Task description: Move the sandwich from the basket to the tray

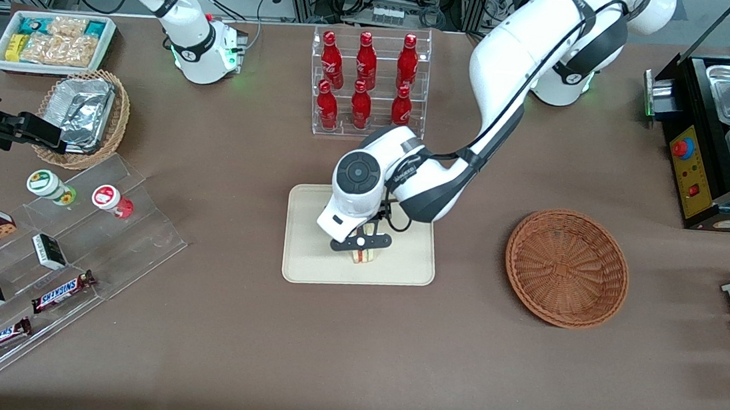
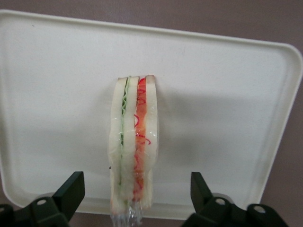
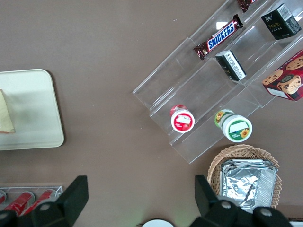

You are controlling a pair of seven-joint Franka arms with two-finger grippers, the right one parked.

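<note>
**Sandwich rests on tray, claw spread wide above it**

Sandwich (image 2: 133,142) stands on its edge on the cream tray (image 1: 307,253), green and red filling showing between three pale bread slices. The gripper (image 1: 362,247) of the left arm hangs directly over it, its two black fingers (image 2: 71,189) spread wide, one to each side of the wedge and clear of the bread; nothing is held. From the front camera the sandwich shows only as a small striped block just under the gripper, on the part of the tray nearer that camera.

The round reddish-brown basket (image 1: 566,268) lies on the table well apart from the tray, toward the working arm's end, with nothing visible inside it.

All this sits on a brown table (image 1: 226,325). A clear rack of red bottles (image 1: 368,85) stands farther from the front camera than the tray. Toward the parked arm's end are a stepped clear display (image 1: 66,250) with Snickers bars (image 1: 62,291) and small tubs, a tan basket holding a foil container (image 1: 82,112), and a white bin of snack packets (image 1: 52,41). A black food warmer (image 1: 726,139) sits at the working arm's end.
</note>
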